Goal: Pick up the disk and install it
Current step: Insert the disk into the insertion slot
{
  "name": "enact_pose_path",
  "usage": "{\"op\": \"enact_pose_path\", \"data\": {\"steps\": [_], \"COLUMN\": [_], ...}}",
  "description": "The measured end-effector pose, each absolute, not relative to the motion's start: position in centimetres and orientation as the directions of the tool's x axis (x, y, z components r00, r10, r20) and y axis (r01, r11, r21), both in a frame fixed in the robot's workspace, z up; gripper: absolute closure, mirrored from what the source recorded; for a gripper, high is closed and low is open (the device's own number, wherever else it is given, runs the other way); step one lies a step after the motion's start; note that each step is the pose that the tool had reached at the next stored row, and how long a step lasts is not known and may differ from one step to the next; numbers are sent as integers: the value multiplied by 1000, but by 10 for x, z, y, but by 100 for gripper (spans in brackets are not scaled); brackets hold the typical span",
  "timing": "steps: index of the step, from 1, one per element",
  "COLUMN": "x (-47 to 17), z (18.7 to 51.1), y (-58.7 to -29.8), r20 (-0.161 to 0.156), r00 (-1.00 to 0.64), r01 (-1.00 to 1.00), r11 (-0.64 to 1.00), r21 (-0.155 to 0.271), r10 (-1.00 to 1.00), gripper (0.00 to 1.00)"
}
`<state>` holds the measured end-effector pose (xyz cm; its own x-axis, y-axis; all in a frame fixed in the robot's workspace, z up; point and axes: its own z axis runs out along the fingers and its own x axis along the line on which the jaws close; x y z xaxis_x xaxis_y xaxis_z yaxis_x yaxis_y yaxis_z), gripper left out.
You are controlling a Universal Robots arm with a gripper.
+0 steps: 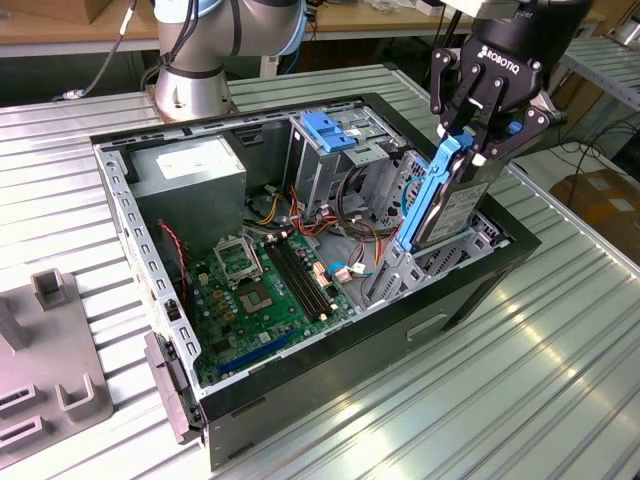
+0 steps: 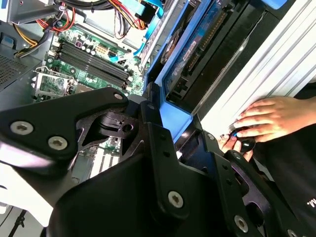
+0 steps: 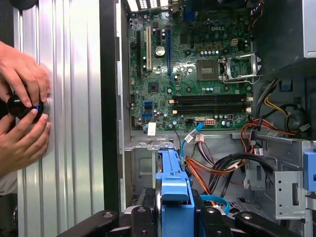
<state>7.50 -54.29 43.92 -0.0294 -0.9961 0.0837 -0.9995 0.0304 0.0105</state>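
Note:
The disk (image 1: pixel 452 208) stands on edge and tilted at the open computer case's corner on the exterior view's right. It has a dark grey body and a bright blue rail. Its lower end sits in the metal bay (image 1: pixel 415 265) there. My gripper (image 1: pixel 470 143) is shut on the disk's upper end, its black fingers clamping the blue rail. In the second wrist view the disk (image 2: pixel 200 52) runs away from the fingers (image 2: pixel 150 123) toward the case. In the first wrist view the blue rail (image 3: pixel 173 185) rises between the gripper's black links over the bay.
The open case (image 1: pixel 330 345) holds a green motherboard (image 1: pixel 265 285), a grey power supply (image 1: pixel 190 170), loose cables and a tall drive cage with a blue latch (image 1: pixel 328 130). A person's hands (image 3: pixel 22 111) rest on the ribbed table beside the case, on a dark knob. A grey fixture (image 1: pixel 45 365) lies at the exterior view's left.

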Motion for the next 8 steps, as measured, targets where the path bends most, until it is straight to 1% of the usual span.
{"op": "enact_pose_path", "data": {"steps": [8], "x": [75], "z": [437], "y": [-543], "r20": [84], "r00": [-29], "r01": [-999], "r11": [30], "r21": [10], "r10": [-996], "gripper": [63]}}
